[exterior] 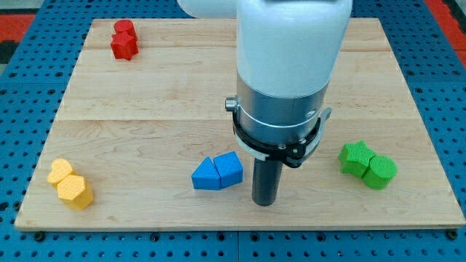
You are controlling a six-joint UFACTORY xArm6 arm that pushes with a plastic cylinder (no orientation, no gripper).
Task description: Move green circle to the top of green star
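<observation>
We have no hand to open or close, only our tip [265, 203] near the board's bottom edge beside the blue blocks [218, 172], because the green circle [379, 172], touching the green star [357, 157] toward the bottom right corner, needs pushing from below.

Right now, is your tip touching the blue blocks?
Apart. The camera view shows a strip of bare wood between my tip and the nearest blue block, which lies to the tip's left in the view.
</observation>
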